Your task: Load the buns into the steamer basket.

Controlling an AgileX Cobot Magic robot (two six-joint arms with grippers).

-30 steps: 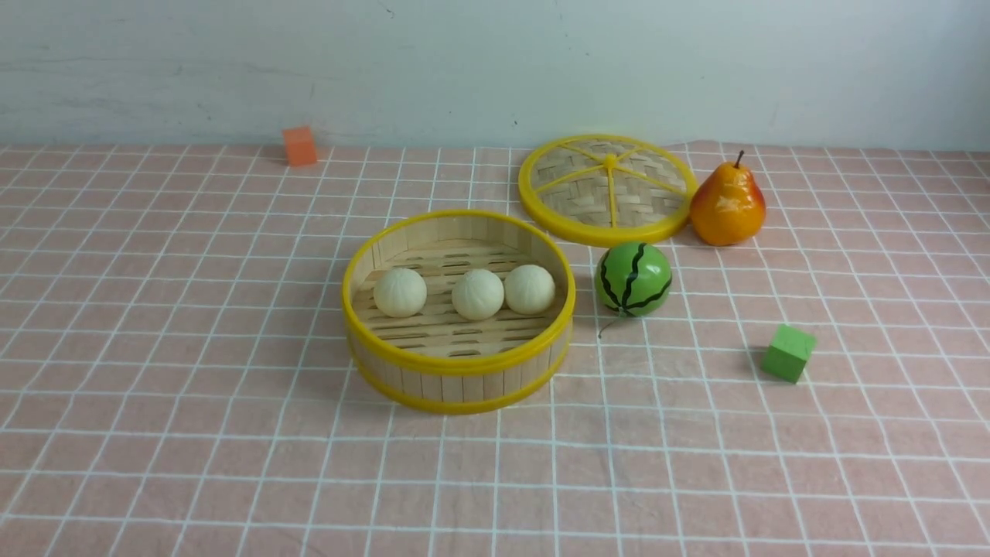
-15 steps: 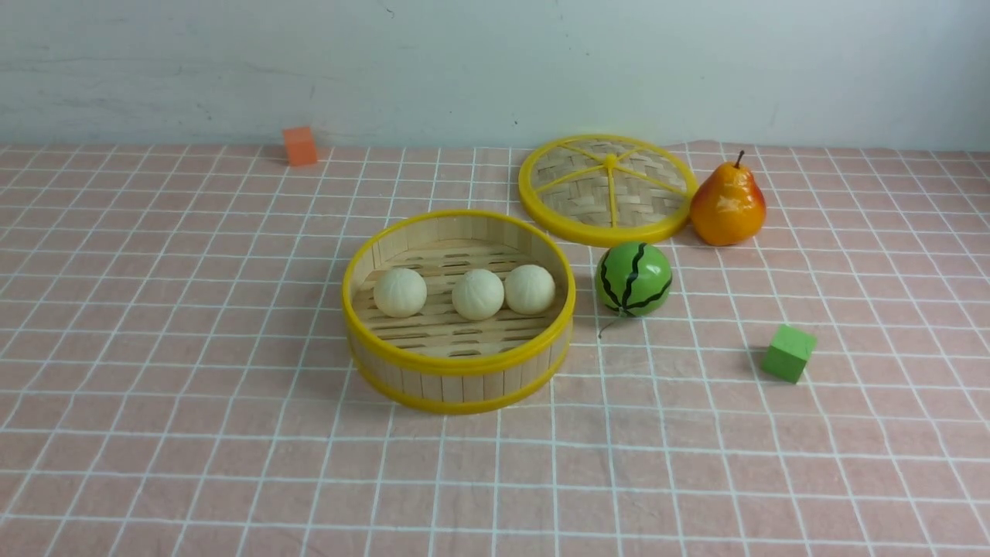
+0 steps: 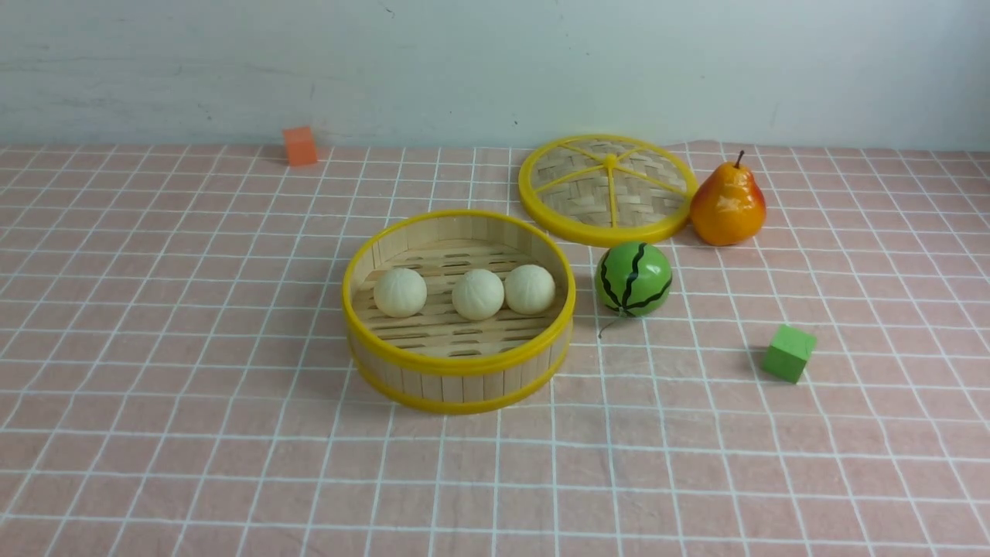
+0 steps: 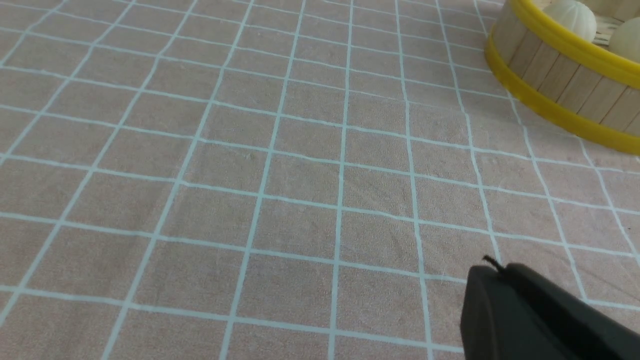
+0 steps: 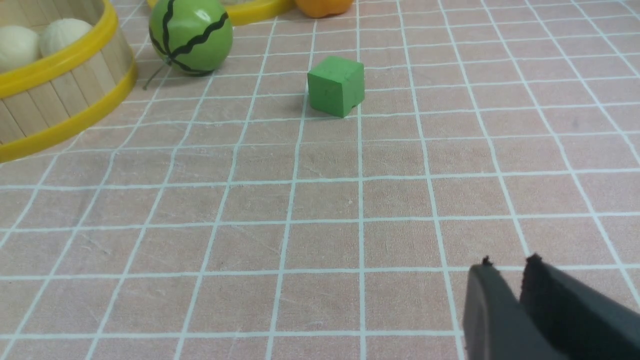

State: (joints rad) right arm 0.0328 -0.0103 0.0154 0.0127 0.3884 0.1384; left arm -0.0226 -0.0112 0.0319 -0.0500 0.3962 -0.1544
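Three cream-white buns lie in a row inside the steamer basket at the middle of the cloth. The basket's wall also shows in the left wrist view and in the right wrist view, with buns peeking over the rim. Neither arm shows in the front view. My left gripper is shut and empty, low over bare cloth away from the basket. My right gripper is part open and empty, over cloth short of the green cube.
A toy watermelon sits right of the basket. The woven lid and a pear lie behind it. A green cube is at the right, an orange cube at the far left by the wall.
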